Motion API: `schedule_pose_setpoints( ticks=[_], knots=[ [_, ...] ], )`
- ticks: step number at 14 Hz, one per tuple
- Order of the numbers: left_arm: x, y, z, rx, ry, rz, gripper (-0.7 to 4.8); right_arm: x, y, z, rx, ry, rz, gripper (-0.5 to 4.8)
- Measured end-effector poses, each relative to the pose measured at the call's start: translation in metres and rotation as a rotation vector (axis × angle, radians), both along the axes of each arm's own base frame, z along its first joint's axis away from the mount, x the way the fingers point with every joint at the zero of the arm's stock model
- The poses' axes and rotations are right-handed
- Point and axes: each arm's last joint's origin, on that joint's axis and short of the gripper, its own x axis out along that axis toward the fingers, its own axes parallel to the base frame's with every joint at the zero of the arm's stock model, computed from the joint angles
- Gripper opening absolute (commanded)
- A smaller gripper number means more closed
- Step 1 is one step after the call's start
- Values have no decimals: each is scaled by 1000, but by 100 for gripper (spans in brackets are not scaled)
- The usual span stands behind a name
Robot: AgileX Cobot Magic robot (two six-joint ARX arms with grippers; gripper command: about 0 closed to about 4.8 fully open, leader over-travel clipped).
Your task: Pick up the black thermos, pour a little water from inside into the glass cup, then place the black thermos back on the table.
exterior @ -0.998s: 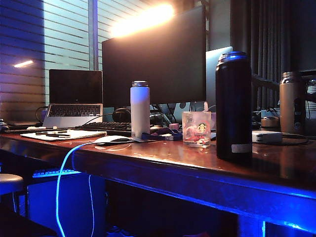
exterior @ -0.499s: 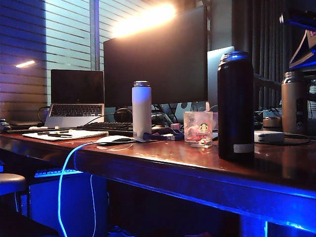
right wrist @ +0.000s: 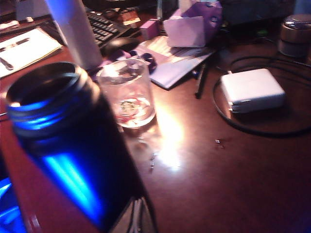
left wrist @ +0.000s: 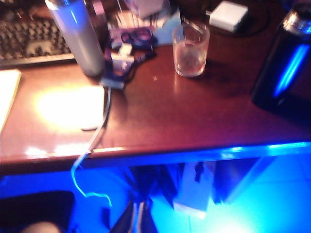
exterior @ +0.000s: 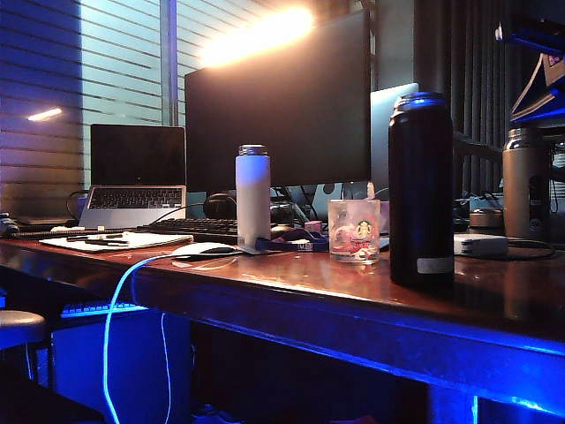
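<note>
Low at the right wrist view's edge, the right gripper (right wrist: 137, 216) shows closed and empty, off to the side of the black thermos (right wrist: 73, 145) standing on the table (exterior: 291, 283). It should open wide, then clamp mid-body; that glossy cylinder looks slippery. The glass cup (right wrist: 127, 92) stands just beside. The left gripper (left wrist: 137, 218) shows only blurred tips, closed and empty.

- The right claw (right wrist: 138, 216) shows only as pale fingertips at the edge of the right wrist view. They are pressed together with no gap and grip nothing.
- It hangs above the counter (right wrist: 233, 170), tilted down towards it.
- In the exterior view, part of the right arm (exterior: 534, 71) juts in at the upper right corner, high up.
- The left claw (left wrist: 137, 219) is a dim, blurred pair of tips out in front of the counter's edge. There is no gap between them.
</note>
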Motion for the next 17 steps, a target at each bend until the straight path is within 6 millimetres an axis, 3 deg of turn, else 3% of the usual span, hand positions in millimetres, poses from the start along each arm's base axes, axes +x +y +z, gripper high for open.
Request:
schedule_pose_setpoints(
  ticks=[5,7,9,10,11,12,17],
  knots=[
    [8,-1,-4,1,11,5,21,3,0,-26,2,-29,-23,-1],
    [14,0,-1,-49,-6,40,22,-3,-1,-47,11,-69,-23,-1],
    [16,2,1,-54,-29,51,22,-6,-1,-53,23,-75,18,-1],
    [17,2,2,-55,-43,50,22,-6,0,-53,30,-78,51,25],
    [17,2,2,-56,-51,51,22,-5,1,-54,33,-81,70,176],
    [17,2,2,-55,-50,51,22,-4,2,-54,24,-87,83,479],
    [17,2,2,-55,-50,53,22,-3,19,-55,41,-125,298,479]
  ],
)
